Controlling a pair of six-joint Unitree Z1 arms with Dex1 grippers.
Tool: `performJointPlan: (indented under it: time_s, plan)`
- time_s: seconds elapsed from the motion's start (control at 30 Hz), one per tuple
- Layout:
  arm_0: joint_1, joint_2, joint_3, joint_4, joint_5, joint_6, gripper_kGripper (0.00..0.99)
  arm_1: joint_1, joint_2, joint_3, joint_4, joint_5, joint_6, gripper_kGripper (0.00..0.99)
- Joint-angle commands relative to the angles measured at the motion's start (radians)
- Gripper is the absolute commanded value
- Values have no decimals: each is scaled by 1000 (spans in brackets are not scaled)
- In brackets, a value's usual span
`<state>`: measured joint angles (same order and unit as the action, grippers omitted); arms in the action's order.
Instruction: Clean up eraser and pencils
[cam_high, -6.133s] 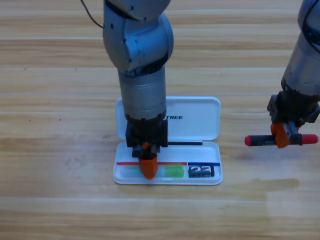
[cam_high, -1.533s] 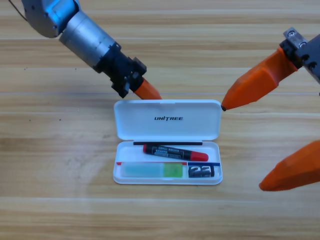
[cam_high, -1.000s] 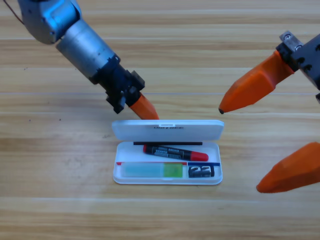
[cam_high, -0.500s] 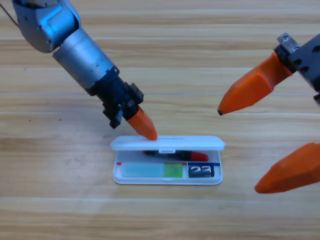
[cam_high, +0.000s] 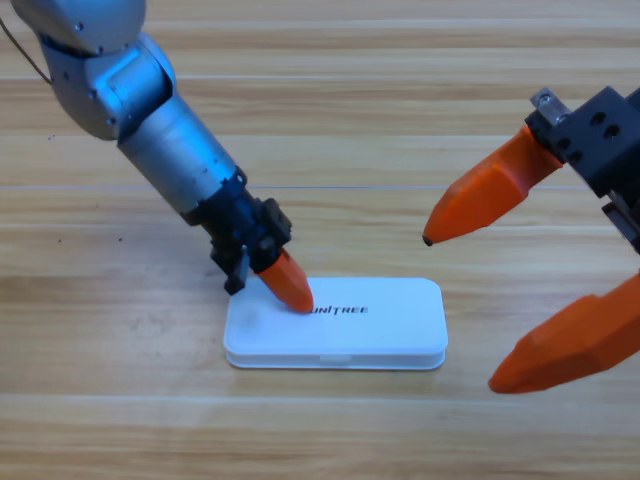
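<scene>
A white case (cam_high: 335, 325) lies shut on the wooden tabletop (cam_high: 120, 400), its long axis running left to right. The left end effector (cam_high: 288, 285) presses its tip on the lid's left part, its orange jaws together. Eraser and pencils are hidden (presumably inside). The right end effector (cam_high: 505, 285) waits near the case's right end, jaws wide apart.

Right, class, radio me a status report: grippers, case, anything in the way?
Left gripper tip down on white case lid. Right gripper open, waiting at right edge. Case shut; eraser, pencils not visible. Nothing in the way.
</scene>
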<state>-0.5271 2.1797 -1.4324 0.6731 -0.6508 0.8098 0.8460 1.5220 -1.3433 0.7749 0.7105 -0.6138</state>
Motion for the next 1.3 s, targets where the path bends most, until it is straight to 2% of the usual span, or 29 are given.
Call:
performJointPlan:
  time_s: [0.03,0.23,0.37,0.47,0.6,0.67,0.8,0.87,0.97,1.0,1.07,1.1,1.13,1.3]
  plan:
    - [-48,15,64,-50,57,-14,0,-5,32,10,-17,12,9,990]
    - [-70,14,132,-121,86,-21,0,-5,35,10,-17,12,11,990]
    - [-70,-57,130,-110,96,-31,0,-5,35,10,-17,12,11,990]
    - [-70,-207,105,-43,106,-38,0,-5,36,10,-17,12,11,990]
    - [-94,-387,-16,152,120,-35,0,-5,36,10,-17,12,11,990]
    - [-116,-472,-30,201,122,-38,0,-5,36,10,-17,12,11,990]
    - [-188,-603,-11,227,134,-93,0,-5,36,10,-17,12,11,990]
    - [-234,-632,-5,227,152,-124,0,-5,36,10,-17,12,11,990]
    - [-274,-641,21,209,157,-127,0,-5,38,10,-17,12,11,990]
    - [-283,-641,27,203,165,-127,31,-5,38,10,-17,12,11,990]
    - [-298,-641,38,201,180,-143,695,-5,40,10,-17,12,11,990]
    - [-301,-643,43,200,181,-144,937,-5,41,9,-17,12,11,990]
    - [-303,-646,44,200,183,-144,988,-5,41,10,-17,12,11,990]
    - [-303,-652,53,192,201,-144,990,-5,41,9,-17,12,11,990]
